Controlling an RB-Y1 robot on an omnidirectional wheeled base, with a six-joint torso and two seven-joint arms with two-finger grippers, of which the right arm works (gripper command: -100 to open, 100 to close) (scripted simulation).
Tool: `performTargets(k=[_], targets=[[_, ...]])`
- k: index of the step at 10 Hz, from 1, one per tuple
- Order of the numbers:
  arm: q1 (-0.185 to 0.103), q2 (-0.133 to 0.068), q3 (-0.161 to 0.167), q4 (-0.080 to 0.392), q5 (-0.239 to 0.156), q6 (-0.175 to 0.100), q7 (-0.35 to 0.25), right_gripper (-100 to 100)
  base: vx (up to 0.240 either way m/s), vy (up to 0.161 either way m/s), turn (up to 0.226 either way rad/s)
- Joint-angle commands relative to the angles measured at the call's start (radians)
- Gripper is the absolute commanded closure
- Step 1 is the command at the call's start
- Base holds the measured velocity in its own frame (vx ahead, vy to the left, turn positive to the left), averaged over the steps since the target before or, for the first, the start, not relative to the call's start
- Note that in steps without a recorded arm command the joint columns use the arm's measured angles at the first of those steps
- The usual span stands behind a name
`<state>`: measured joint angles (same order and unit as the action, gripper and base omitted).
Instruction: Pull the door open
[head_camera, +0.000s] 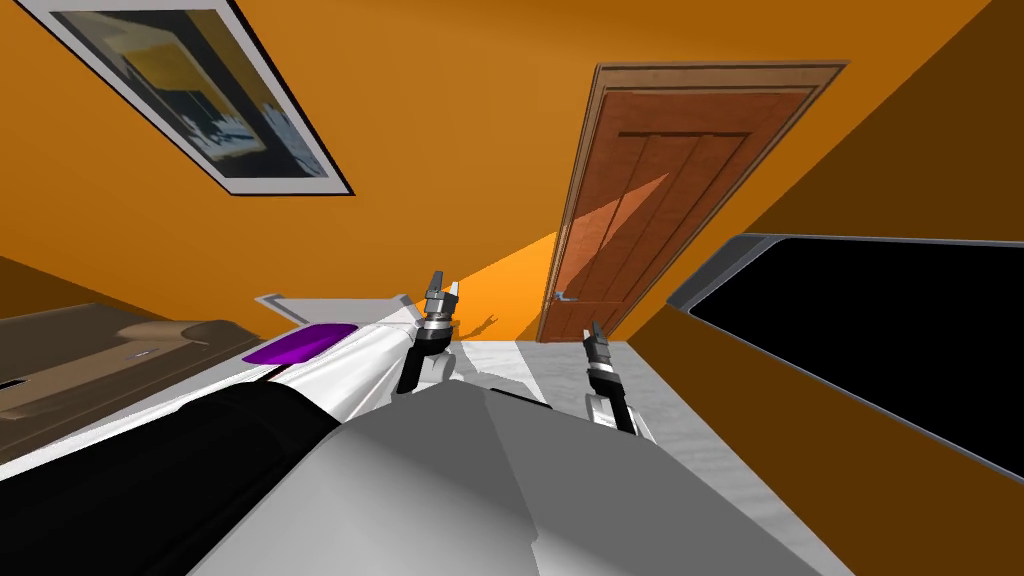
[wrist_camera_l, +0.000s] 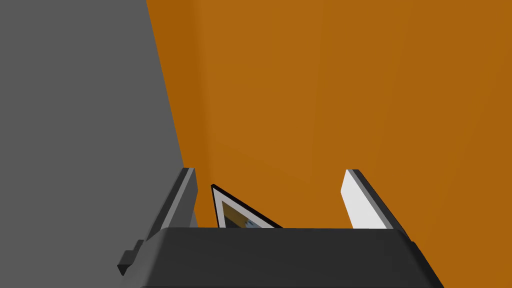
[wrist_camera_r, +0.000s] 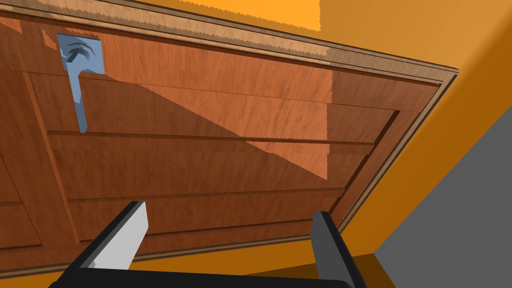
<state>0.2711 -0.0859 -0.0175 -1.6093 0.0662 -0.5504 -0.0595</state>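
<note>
A brown panelled wooden door (head_camera: 665, 190) stands closed in the orange wall ahead, in a lighter wooden frame. Its blue-grey lever handle (head_camera: 562, 296) sits on the door's left edge; in the right wrist view the handle (wrist_camera_r: 77, 85) hangs from a square plate on the door (wrist_camera_r: 225, 150). My right gripper (head_camera: 596, 338) is open and held short of the door, a little right of the handle, touching nothing; its fingers (wrist_camera_r: 120, 240) stand wide apart with the door panels between them. My left gripper (head_camera: 444, 292) is open too and raised in front of the orange wall, its fingers (wrist_camera_l: 362, 202) empty.
A white-topped piece of furniture with a purple patch (head_camera: 300, 345) runs along my left. A large black screen or window (head_camera: 870, 320) is set in the right wall. A framed picture (head_camera: 190, 90) hangs on the left part of the wall. Grey floor (head_camera: 690, 440) leads to the door.
</note>
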Motion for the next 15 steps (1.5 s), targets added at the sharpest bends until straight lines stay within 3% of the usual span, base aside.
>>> performTargets(k=[1, 4, 5, 10, 15], targets=[[-0.013, -0.003, -0.002, 0.036, -0.002, -0.011, -0.003, -100, 0.04, -0.032, 0.038], [-0.05, -0.013, -0.008, 0.118, -0.009, -0.037, -0.012, -100, 0.047, -0.034, 0.064], [-0.05, -0.013, -0.008, 0.127, -0.009, -0.037, -0.012, -100, 0.041, -0.031, 0.042], [-0.126, -0.033, -0.019, 0.293, -0.023, -0.089, -0.031, -100, 0.057, -0.048, 0.086], [-0.163, -0.042, -0.024, 0.402, -0.03, -0.115, -0.04, -100, 0.043, -0.04, 0.057]])
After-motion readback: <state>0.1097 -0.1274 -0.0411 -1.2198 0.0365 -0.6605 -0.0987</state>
